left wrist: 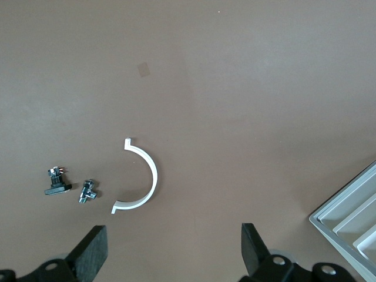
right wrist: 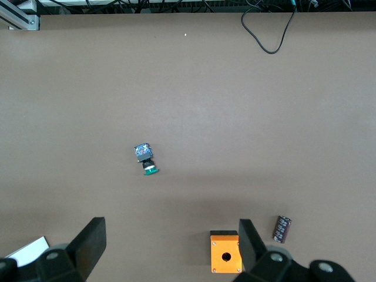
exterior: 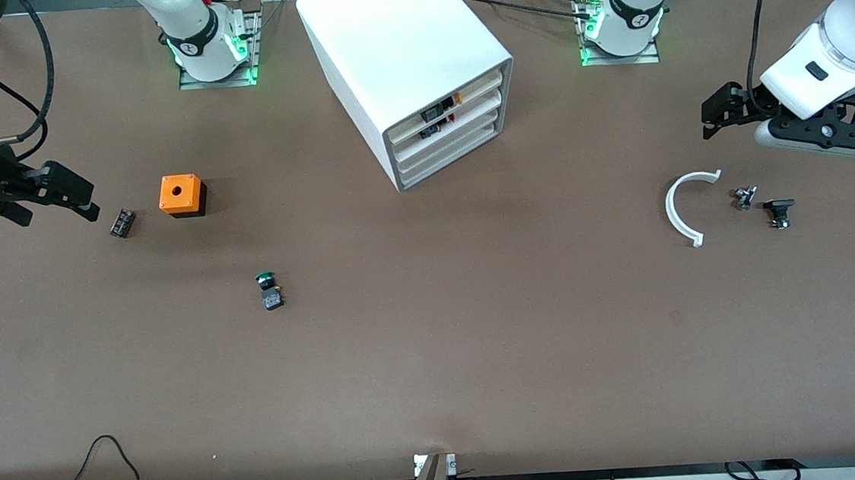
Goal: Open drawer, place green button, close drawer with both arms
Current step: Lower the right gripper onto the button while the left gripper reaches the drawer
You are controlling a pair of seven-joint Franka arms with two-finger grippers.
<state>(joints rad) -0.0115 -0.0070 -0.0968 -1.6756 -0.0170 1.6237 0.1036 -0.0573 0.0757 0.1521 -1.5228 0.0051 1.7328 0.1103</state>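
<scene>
Front view: white three-drawer cabinet (exterior: 414, 65) sits mid-tabletop near the edge where the arm bases stand, turned at an angle. All three drawers look pushed in; the lowest drawer (exterior: 448, 156) shows plain white, the upper two show orange and red parts inside.

Green-capped button (exterior: 270, 289) lies on its side on bare tabletop (exterior: 480, 327), toward the right arm's end and nearer the front camera than the orange box (exterior: 182, 195). Small dark cylindrical part (exterior: 122, 222) lies just beside the orange box, closer to the right arm's end edge.

Right end effector (exterior: 58, 194) hangs over the tabletop at the right arm's end, near that dark part, fingers spread apart, nothing between them. The right wrist view shows the same wide gap (right wrist: 170, 244).

Left end effector (exterior: 723, 114) hangs over the left arm's end of the tabletop, above the white half-ring (exterior: 684, 208); fingers apart and empty, per the left wrist view (left wrist: 173, 249). Two small parts lie beside the half-ring toward the end edge: a metal fitting (exterior: 744, 197) and a black part (exterior: 779, 211).
</scene>
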